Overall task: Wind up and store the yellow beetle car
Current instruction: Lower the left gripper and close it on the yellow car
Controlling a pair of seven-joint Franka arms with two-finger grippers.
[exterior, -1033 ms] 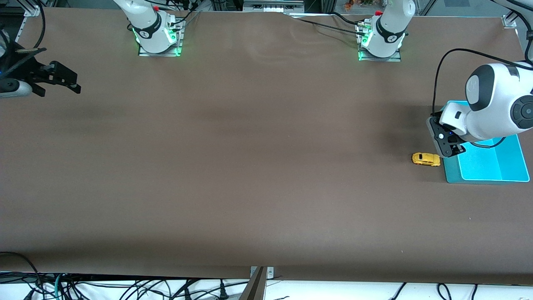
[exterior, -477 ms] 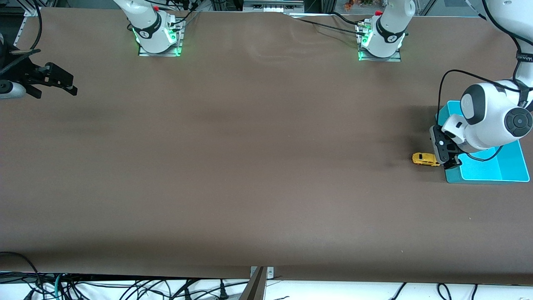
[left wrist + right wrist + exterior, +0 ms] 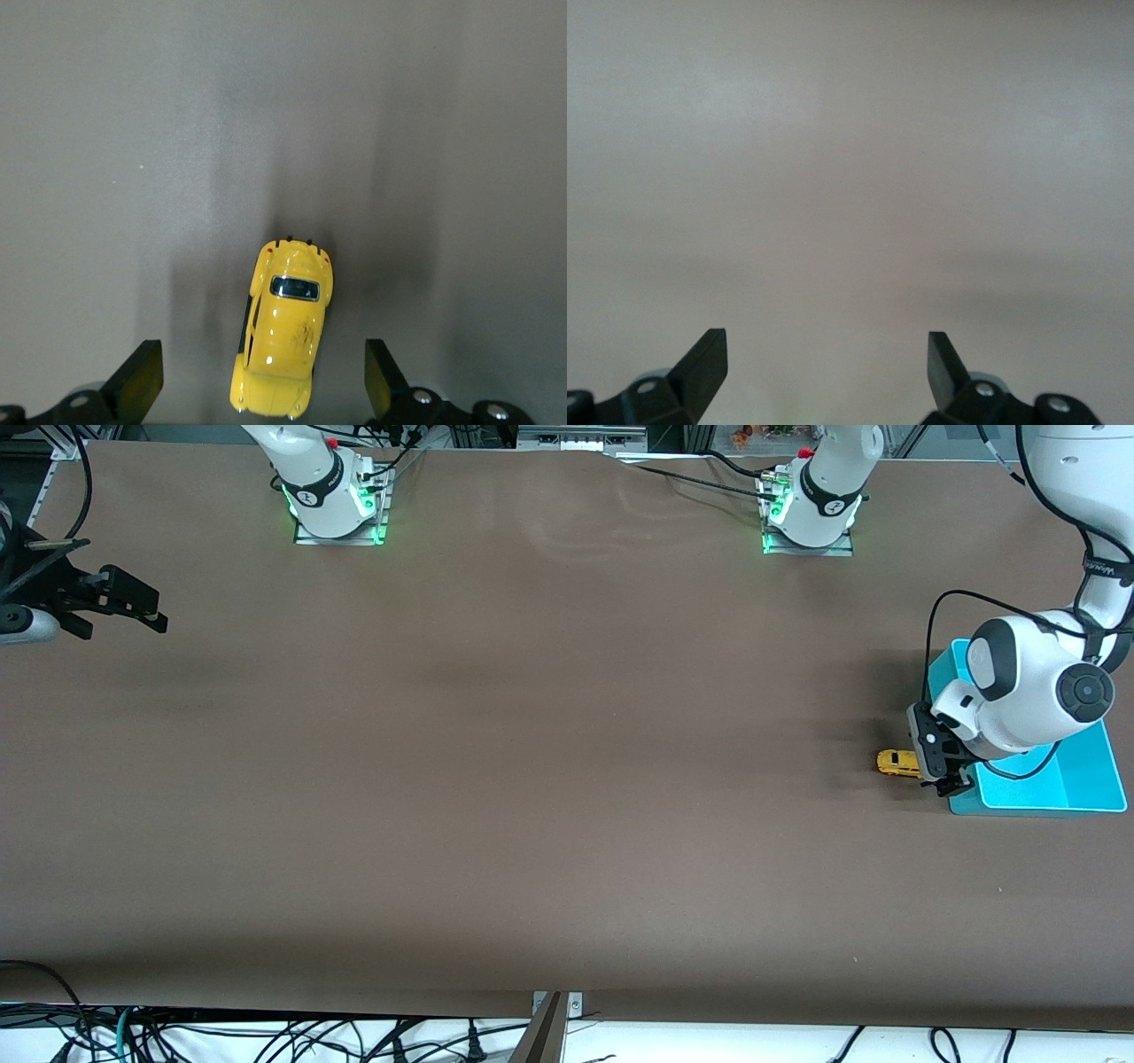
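Note:
The yellow beetle car (image 3: 897,763) stands on the brown table beside the cyan bin (image 3: 1094,779), toward the left arm's end. My left gripper (image 3: 941,778) is open and low over the car's end next to the bin. In the left wrist view the car (image 3: 285,326) lies between the two spread fingers (image 3: 137,382), which do not touch it. My right gripper (image 3: 133,602) is open and empty, waiting over the table edge at the right arm's end. The right wrist view shows the right gripper (image 3: 826,370) open over bare table.
The cyan bin is a shallow open tray; the left arm's wrist covers part of it. Both arm bases (image 3: 337,505) stand along the edge farthest from the front camera. Cables hang below the table's near edge (image 3: 266,1036).
My left gripper has come down from over the bin's corner to over the car's end, and it now hides part of the car. The right gripper has shifted slightly.

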